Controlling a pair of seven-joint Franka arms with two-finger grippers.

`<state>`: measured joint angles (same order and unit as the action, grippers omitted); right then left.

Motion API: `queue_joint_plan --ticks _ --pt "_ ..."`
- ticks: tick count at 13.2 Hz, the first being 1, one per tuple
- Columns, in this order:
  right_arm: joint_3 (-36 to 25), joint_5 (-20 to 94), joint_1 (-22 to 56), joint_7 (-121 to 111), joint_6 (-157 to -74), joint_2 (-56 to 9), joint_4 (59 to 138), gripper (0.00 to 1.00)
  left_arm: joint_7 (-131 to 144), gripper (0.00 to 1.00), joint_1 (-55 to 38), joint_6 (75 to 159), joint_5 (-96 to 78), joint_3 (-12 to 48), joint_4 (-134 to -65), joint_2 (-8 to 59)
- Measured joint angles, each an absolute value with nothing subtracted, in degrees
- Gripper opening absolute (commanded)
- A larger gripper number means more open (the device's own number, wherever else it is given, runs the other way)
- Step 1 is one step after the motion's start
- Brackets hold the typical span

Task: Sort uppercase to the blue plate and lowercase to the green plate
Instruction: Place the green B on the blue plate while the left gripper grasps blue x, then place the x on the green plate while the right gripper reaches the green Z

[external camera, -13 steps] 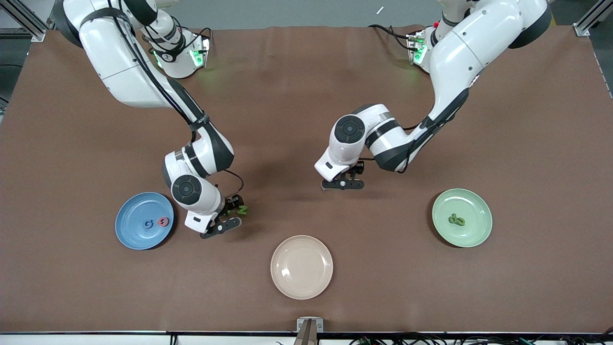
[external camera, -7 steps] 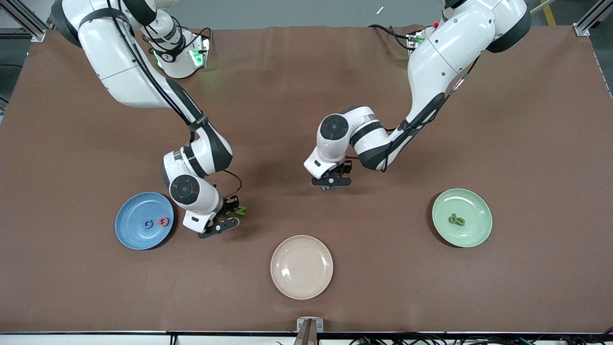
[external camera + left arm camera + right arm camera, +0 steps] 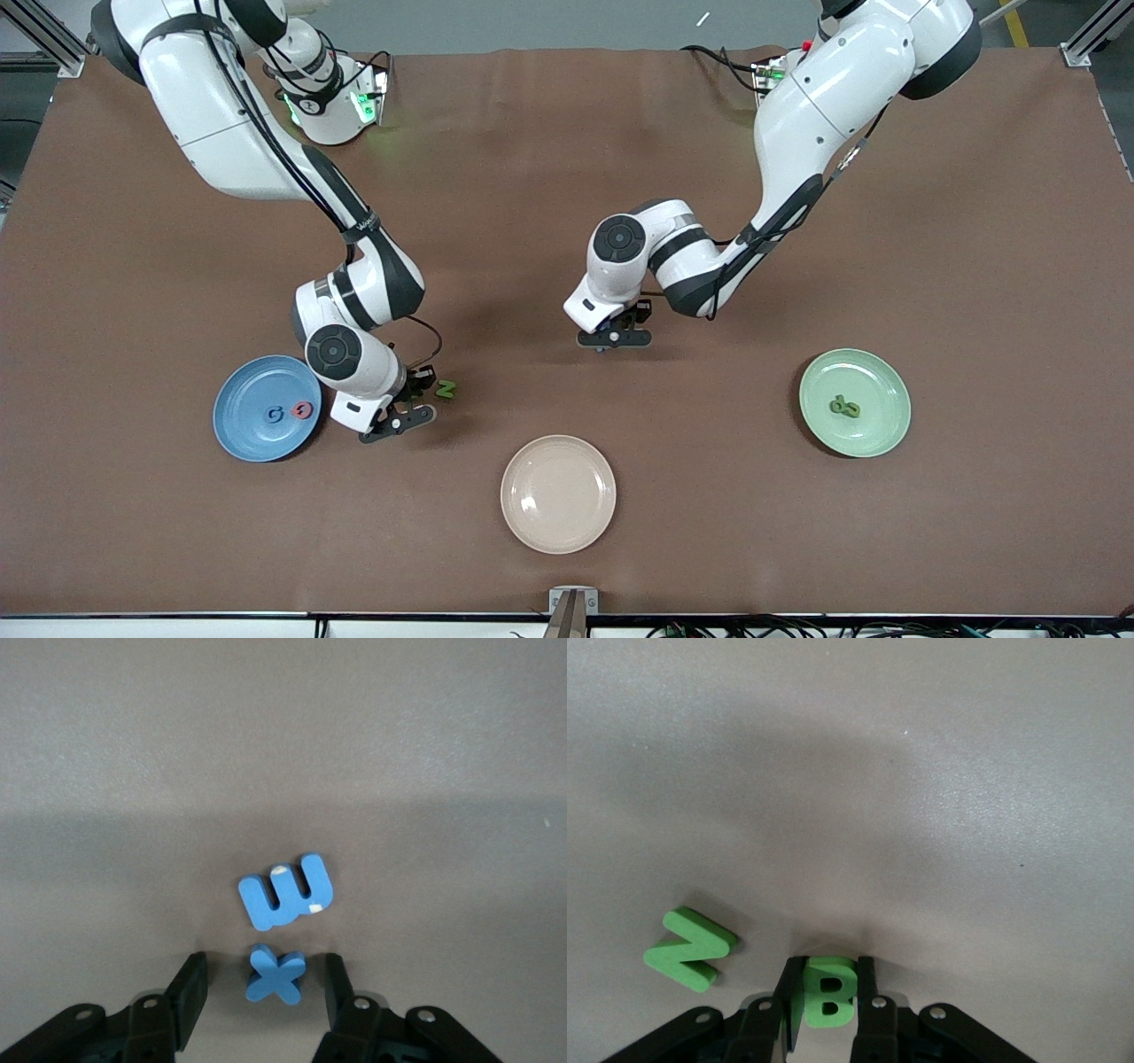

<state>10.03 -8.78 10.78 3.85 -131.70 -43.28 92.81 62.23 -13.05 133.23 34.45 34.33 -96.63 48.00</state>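
Observation:
My right gripper point(image 3: 826, 981) is shut on the green B point(image 3: 828, 994), low over the table between the blue plate point(image 3: 241, 427) and the green N point(image 3: 446, 388). The N also shows in the right wrist view point(image 3: 689, 949). In the front view this gripper point(image 3: 414, 391) hides the B. The blue plate holds the blue G point(image 3: 276, 413) and the pinkish-red round letter point(image 3: 303, 409). My left gripper point(image 3: 266, 981) is open, its fingers either side of the blue x point(image 3: 275, 974), with the blue m point(image 3: 285, 893) just past it. In the front view this gripper point(image 3: 609, 340) hides both. The green plate point(image 3: 886, 425) holds two green letters point(image 3: 843, 406).
An empty cream plate point(image 3: 558, 494) lies nearer the front camera, between the two coloured plates. Both arms reach over the middle of the brown table mat point(image 3: 797, 549).
My left gripper has moved a little toward the right arm's end of the table. My right gripper has drawn away from the N toward the blue plate.

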Motion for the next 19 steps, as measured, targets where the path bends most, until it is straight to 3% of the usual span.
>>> queue_joint_plan --ticks 5,9,10,11,13,19 --pt "9.59 -8.88 4.9 -6.77 -123.91 -39.54 88.91 0.07 62.73 0.08 -13.05 133.17 34.41 34.47 -95.99 48.05" --pt "9.42 -8.86 -3.66 -23.7 -120.51 -38.4 88.85 0.12 63.39 0.05 -11.82 132.99 34.39 34.28 -95.29 47.92" --pt "9.42 -8.86 -5.3 -26.84 -118.88 -38.41 89.15 0.18 63.38 0.05 -10.74 132.1 34.39 34.32 -94.95 47.38" --pt "9.42 -8.86 -6.44 -29.1 -117.14 -38.44 89.38 0.36 63.29 0.05 -9.68 130.72 34.39 34.39 -94.78 46.43" --pt "9.4 -8.86 -8.02 -31.0 -115.02 -38.53 90.07 1.0 63.19 0.05 -8.12 128.83 34.39 34.62 -94.75 44.12" --pt "12.25 -7.04 -7.8 -25.3 -115.02 -38.38 90.45 1.0 55.52 0.05 -0.31 124.69 34.39 34.85 -95.16 40.34"
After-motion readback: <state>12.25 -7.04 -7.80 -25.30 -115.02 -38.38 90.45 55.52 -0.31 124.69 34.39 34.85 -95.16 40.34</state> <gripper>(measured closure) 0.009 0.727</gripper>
